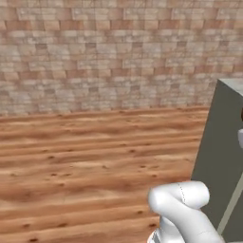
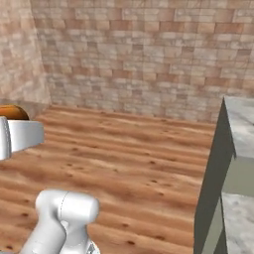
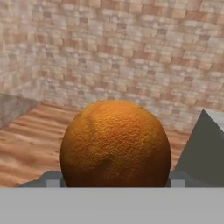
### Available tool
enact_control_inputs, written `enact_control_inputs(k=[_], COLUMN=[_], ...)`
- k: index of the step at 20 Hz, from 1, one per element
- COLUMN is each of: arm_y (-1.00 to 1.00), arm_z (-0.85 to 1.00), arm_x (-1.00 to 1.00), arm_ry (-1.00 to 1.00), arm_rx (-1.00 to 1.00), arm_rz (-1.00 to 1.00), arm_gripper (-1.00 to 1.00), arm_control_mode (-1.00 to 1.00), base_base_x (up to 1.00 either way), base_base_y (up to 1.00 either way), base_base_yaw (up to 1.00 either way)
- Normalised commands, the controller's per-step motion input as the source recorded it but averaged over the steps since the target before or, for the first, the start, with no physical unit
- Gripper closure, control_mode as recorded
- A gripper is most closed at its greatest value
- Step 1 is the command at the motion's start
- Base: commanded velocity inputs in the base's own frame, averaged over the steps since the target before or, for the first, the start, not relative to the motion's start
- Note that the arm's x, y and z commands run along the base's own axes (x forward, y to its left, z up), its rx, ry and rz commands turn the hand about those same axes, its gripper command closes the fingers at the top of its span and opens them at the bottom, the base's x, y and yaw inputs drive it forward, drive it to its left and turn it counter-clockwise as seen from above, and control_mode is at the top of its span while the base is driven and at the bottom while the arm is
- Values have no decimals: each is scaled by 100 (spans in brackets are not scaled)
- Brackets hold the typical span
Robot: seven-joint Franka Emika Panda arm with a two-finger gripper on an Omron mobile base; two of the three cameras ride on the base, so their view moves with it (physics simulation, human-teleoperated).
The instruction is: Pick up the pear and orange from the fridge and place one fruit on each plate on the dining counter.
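Home kitchen: brick wall (image 1: 95,52), wood floor (image 1: 85,161), marble-topped dining counter (image 2: 243,129).

The orange (image 3: 115,143) has a finely pebbled, matt peel, bright orange shading to a brownish patch low down. The floor (image 1: 85,161) is warm wooden planking with dark knots and a slight sheen. The wall (image 2: 149,54) is rough, matt brick in pink, tan and grey. The dining counter (image 2: 243,134) has a smooth grey-white marbled top over plain, matt olive-grey sides
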Motion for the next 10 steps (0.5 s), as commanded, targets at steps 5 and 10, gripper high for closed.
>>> enact_control_inputs(k=[5, 10], arm_y=[0, 0], arm_z=[0, 0], arm_x=[0, 0], arm_ry=[0, 0], arm_rx=[0, 0], arm_rz=[0, 0], arm_gripper=[100, 100], arm_control_mode=[100, 100], base_base_x=[100, 99], base_base_y=[40, 37], base_base_yaw=[-36, -40])
